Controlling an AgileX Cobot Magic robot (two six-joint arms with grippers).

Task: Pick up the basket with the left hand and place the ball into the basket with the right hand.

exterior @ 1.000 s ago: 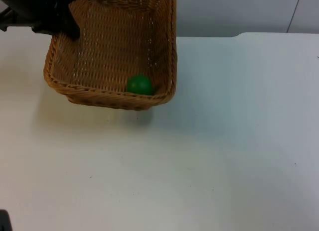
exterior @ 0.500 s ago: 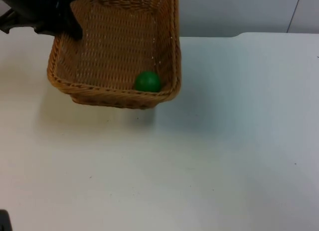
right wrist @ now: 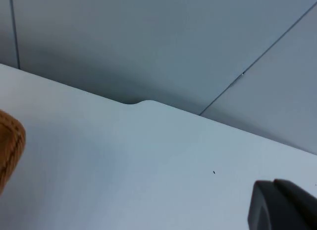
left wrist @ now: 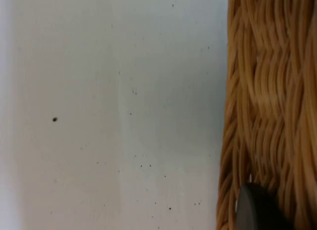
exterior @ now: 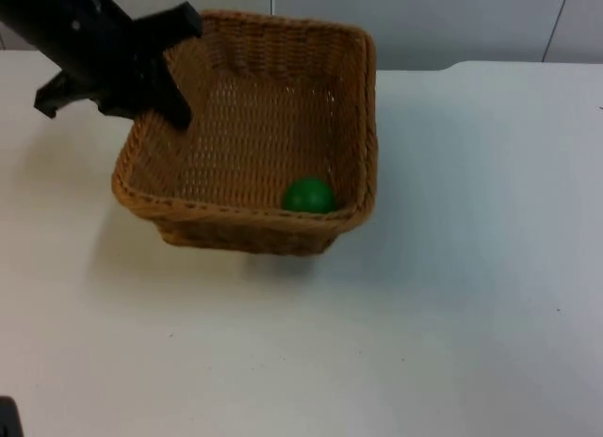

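Ball (exterior: 308, 196) already in the basket (exterior: 247, 226) — your left gripper (exterior: 160, 96) fingers clamp its rim; next, set it on the table (exterior: 424, 315). Right gripper (right wrist: 283, 205) waits, fingers' state unclear.

Lab bench: bare white table (exterior: 452, 315), grey partition wall (right wrist: 148, 41)

A white table top (exterior: 396, 324) spreads wide; toward 12 o'clock it ends at a grey partition wall (exterior: 452, 23) with panel seams.
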